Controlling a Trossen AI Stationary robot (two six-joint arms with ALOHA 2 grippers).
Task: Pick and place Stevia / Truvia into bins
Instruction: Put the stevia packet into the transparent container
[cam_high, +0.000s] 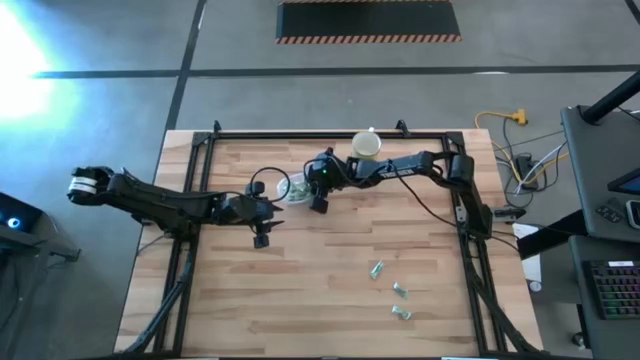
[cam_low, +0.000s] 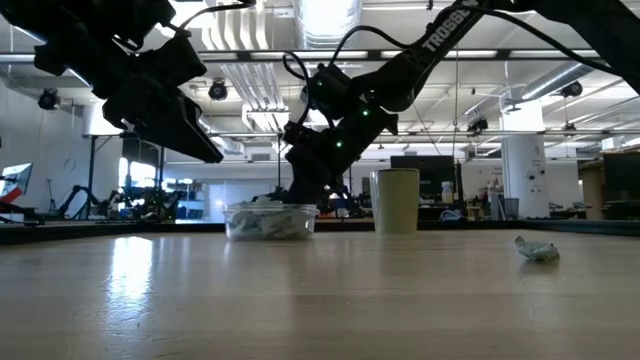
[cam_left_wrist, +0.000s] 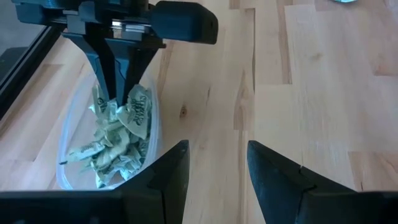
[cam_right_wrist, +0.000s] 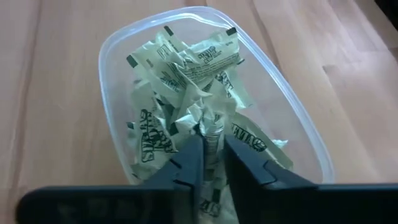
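The clear tub (cam_right_wrist: 298, 118) holds a heap of pale green Stevia sachets (cam_right_wrist: 186, 68) and stands on the table left of the beige cup (cam_high: 366, 146). It also shows in the low view as the tub (cam_low: 270, 221). My right gripper (cam_right_wrist: 212, 142) is in the tub, shut on one sachet. My left gripper (cam_left_wrist: 217, 168) is open, empty and raised, on the near left side of the tub (cam_left_wrist: 68, 155). Three more sachets (cam_high: 376, 268) lie flat on the table's near right part. My right gripper pinches one Stevia sachet (cam_right_wrist: 212, 127) between its two fingers (cam_left_wrist: 112, 74), coming from above and pointing down into the tub. The sachet (cam_left_wrist: 138, 111) is between the fingertips, down in the heap.
The cup (cam_low: 396, 201) stands close beside the tub on its far right. One loose sachet (cam_low: 537, 250) shows at table height on the right. Bare wood lies around the left gripper and across the near left of the table (cam_high: 250, 300).
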